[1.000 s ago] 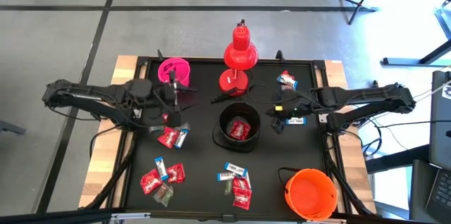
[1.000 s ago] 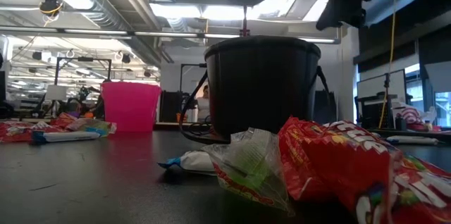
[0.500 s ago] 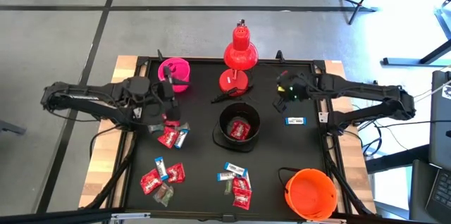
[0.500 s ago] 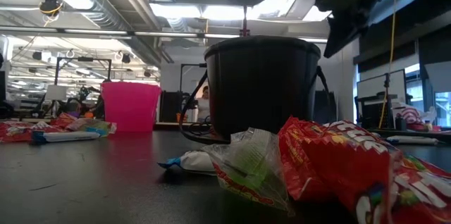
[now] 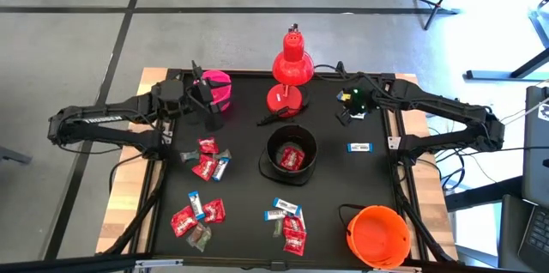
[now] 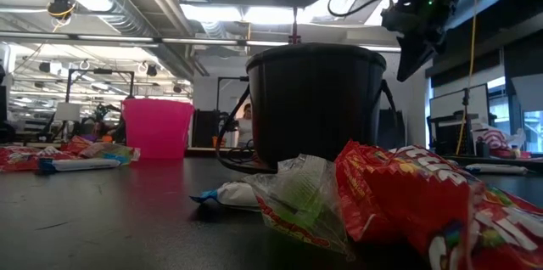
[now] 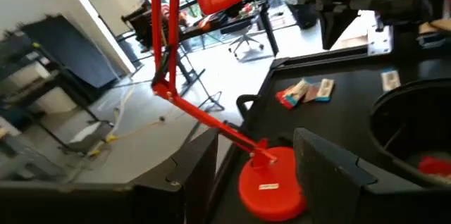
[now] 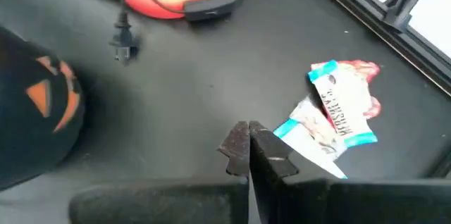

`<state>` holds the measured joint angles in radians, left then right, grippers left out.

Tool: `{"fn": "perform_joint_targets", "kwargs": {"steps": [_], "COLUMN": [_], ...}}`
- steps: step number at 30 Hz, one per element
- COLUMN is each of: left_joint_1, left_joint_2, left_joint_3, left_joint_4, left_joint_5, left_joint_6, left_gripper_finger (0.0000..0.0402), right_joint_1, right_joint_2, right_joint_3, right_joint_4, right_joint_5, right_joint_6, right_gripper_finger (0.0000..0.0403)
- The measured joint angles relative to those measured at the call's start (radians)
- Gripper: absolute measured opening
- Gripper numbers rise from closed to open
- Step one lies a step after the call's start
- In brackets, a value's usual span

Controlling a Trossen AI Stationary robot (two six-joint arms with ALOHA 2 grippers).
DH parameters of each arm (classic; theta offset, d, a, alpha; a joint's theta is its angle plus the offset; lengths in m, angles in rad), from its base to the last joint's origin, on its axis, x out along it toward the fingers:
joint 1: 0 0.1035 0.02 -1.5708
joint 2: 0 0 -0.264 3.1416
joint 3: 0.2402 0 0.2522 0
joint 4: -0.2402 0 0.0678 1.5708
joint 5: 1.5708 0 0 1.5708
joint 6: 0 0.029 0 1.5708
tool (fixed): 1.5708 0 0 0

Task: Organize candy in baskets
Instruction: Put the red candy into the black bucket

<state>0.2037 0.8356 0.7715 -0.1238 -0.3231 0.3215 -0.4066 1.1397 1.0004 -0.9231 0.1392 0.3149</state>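
now | right hand (image 8: pixel 248 146) pressed together, empty | candy (image 8: pixel 337 117) just beside its fingertips

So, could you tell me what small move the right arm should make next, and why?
Probably open its fingers: the right gripper is shut and empty, hovering beside the white-and-blue candy near the table's far right corner, so it cannot grasp yet.

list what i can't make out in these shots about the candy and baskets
- Pink basket, high view: the left gripper hangs over it and covers part of its inside, so any candy there is hidden.
- Orange basket, low view: out of the picture.
- Black basket, low view: only its wall shows, contents hidden.
- Candy wrappers, high view: print too small to read.
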Motion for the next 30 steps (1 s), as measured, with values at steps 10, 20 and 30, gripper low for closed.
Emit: {"fn": "perform_joint_targets", "kwargs": {"steps": [10, 20, 30], "left_joint_1": [-0.016, -0.073, -0.119], "left_joint_2": [0.0, 0.009, 0.135], "left_joint_3": [0.0, 0.0, 0.0], "left_joint_4": [-0.104, -0.529, -0.812], "left_joint_5": [0.101, 0.138, 0.229], "left_joint_6": [-0.218, -0.564, -0.815], "left_gripper_finger": [0.0179, 0.0179, 0.0179], "right_joint_1": [0.043, 0.043, 0.043], "right_joint_2": [0.001, 0.002, 0.002], "right_joint_3": [0.0, 0.0, 0.0], "right_joint_4": [-0.036, -0.017, 0.081], "right_joint_5": [-0.041, -0.011, 0.002], "right_joint_6": [0.013, 0.046, -0.032], "right_gripper_finger": [0.0001, 0.0001, 0.0001]}}
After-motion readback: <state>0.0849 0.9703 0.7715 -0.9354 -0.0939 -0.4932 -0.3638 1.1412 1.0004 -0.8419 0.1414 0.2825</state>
